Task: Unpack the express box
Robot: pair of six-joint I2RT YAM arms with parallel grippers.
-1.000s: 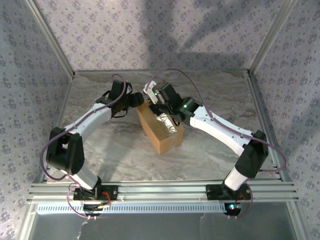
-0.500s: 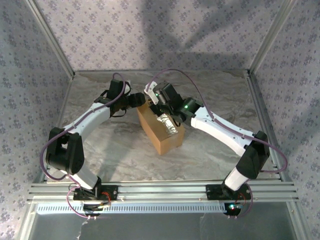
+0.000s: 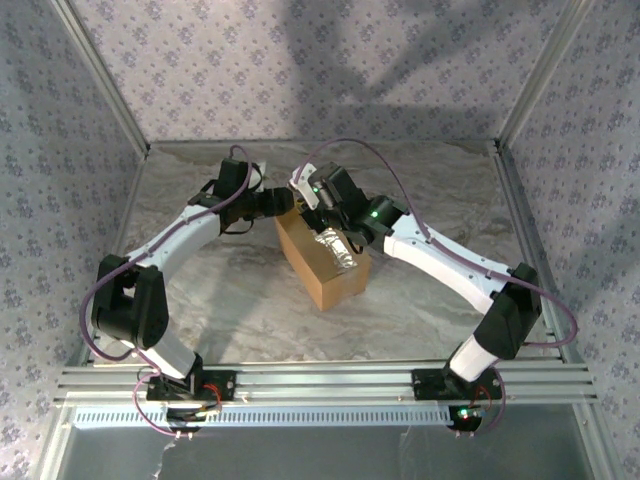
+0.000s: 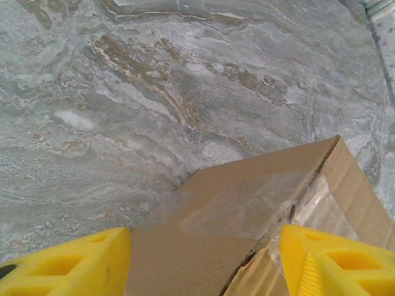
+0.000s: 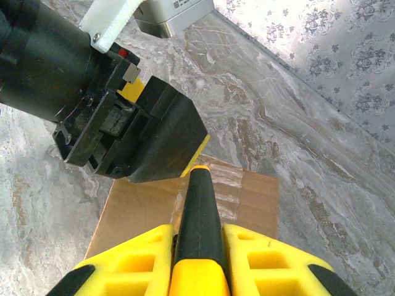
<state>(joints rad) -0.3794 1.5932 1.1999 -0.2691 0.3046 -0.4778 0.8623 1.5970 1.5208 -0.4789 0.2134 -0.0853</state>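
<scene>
Express box (image 3: 322, 262), flaps taped shut

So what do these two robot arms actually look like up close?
Both arms have white shells with black joints; the left arm and the right arm each trail a purple cable. Small green lights glow on the right one. Each tool has chunky yellow fingers; the right's hold a black piece.

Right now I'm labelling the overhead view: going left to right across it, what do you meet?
Left arm's base column → left gripper → express box → right arm's base column.
</scene>
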